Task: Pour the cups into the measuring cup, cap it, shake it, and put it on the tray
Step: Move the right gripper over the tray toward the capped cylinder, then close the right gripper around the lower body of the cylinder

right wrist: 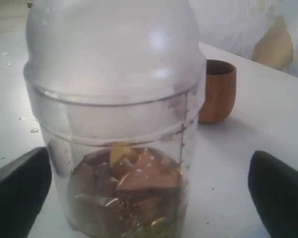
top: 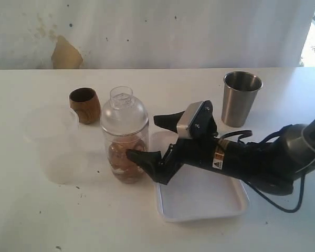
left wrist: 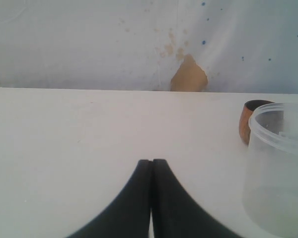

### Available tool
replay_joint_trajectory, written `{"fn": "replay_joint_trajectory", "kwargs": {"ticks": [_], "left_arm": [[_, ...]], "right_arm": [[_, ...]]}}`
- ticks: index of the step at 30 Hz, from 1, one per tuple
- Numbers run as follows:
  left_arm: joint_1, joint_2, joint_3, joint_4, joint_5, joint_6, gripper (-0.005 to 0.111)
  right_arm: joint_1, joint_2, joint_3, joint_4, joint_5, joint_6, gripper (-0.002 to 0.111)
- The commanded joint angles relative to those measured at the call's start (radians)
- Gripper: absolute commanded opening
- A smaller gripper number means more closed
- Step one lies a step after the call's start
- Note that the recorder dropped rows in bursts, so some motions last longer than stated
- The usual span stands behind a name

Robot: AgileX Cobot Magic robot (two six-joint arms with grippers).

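The measuring cup (top: 125, 157) stands upright on the tabletop (top: 68, 220) just left of centre, with the cap (top: 124, 111) seated on its rim. Brown pieces and 1 yellowish bit fill its lower part. The tray (top: 199, 202) lies at its 4 o'clock, close beside it and bare where it shows. The wooden cup (top: 85, 105) stands at 11 o'clock from the measuring cup, near but apart, and the tumbler (top: 242, 98) well off at 2 o'clock, both upright. A frosted cup (top: 52, 136) sits at 9 o'clock.

The right hand (top: 144, 136) reaches in from 3 o'clock across the tray, its jaws spread wide and holding nothing. In the right wrist view its 2 fingers (right wrist: 20, 188) flank the measuring cup (right wrist: 124, 198) with a gap showing only on the right side; in the exterior view the nearer fingertip may be touching the glassy wall, but the angle is too poor to tell.

The left hand (left wrist: 150, 163) shows only in its own wrist view: fingers pressed together, empty, over bare tabletop, with the frosted cup (left wrist: 278, 168) and the wooden cup (left wrist: 249, 121) ahead of it at about 2 o'clock
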Motion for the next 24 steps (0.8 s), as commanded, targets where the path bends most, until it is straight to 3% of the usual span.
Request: {"fn": "replay_joint_trajectory", "kwargs": {"ticks": [1,24], "left_arm": [[0.001,-0.006,0.005,0.003,-0.012,-0.003,0.000],[0.001,-0.006,0.005,0.003,-0.012,-0.003,0.000]], "right_arm": [[0.032,0.038,-0.048,0.022,-0.016,0.020,0.105],[0.104,0.139,-0.191,0.024,-0.016,0.099,0.105]]}}
